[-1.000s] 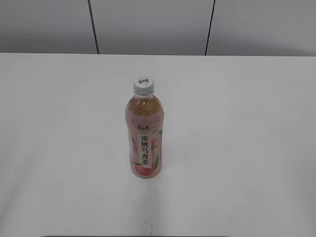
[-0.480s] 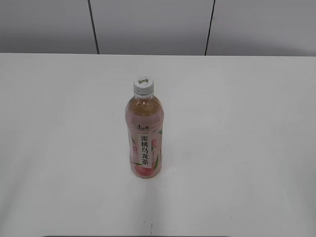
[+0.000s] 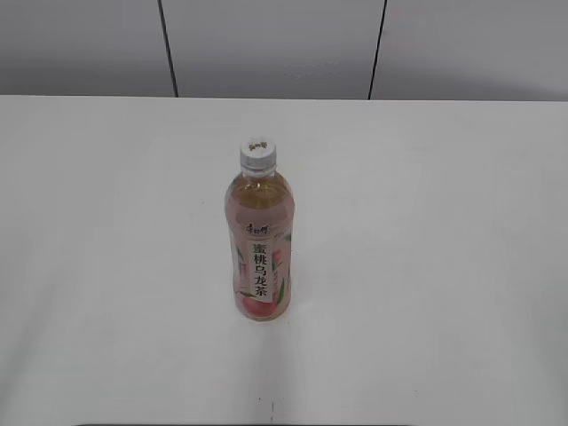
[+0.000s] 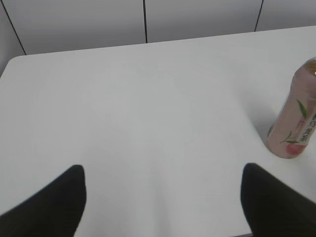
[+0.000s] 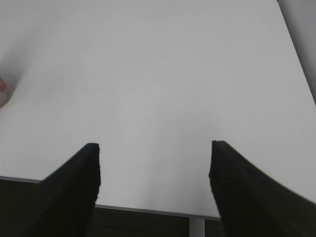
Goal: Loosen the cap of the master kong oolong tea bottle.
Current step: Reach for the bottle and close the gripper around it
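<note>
The master kong oolong tea bottle [image 3: 259,257] stands upright near the middle of the white table [image 3: 426,266], its pink label facing the exterior camera. The white ribbed cap [image 3: 257,154] sits on its neck. The bottle's lower part shows at the right edge of the left wrist view [image 4: 295,123], and a sliver of it at the left edge of the right wrist view [image 5: 2,91]. My left gripper [image 4: 163,173] is open and empty, well above the table to the bottle's left. My right gripper [image 5: 154,148] is open and empty near the table's front edge. Neither gripper shows in the exterior view.
The table's front edge [image 5: 148,211] lies just under the right gripper, with dark floor below. A pale panelled wall [image 3: 266,44] with dark seams stands behind the table's far edge.
</note>
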Motion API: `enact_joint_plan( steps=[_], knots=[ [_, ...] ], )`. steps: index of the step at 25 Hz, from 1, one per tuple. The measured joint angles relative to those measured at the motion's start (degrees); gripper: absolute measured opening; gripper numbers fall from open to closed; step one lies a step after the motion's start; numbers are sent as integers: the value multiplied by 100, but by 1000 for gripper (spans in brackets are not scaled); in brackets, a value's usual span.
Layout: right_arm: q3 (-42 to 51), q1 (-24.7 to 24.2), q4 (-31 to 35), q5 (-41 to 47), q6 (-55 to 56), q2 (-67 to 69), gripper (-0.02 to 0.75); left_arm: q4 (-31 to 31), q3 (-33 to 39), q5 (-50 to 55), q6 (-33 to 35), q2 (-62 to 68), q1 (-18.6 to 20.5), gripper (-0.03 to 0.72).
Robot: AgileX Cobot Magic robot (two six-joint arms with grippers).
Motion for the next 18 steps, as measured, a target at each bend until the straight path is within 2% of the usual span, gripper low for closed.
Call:
enact_joint_plan(
  steps=[13, 15, 18],
  knots=[
    [0, 0, 0, 0, 0, 0, 524, -34, -48, -35, 0, 87, -56, 571],
    [0, 0, 0, 0, 0, 0, 524, -56, -165, -407, 0, 196, -56, 571],
    [0, 0, 0, 0, 0, 0, 524, -245, -288, -1625, 0, 416, -56, 571]
  ],
)
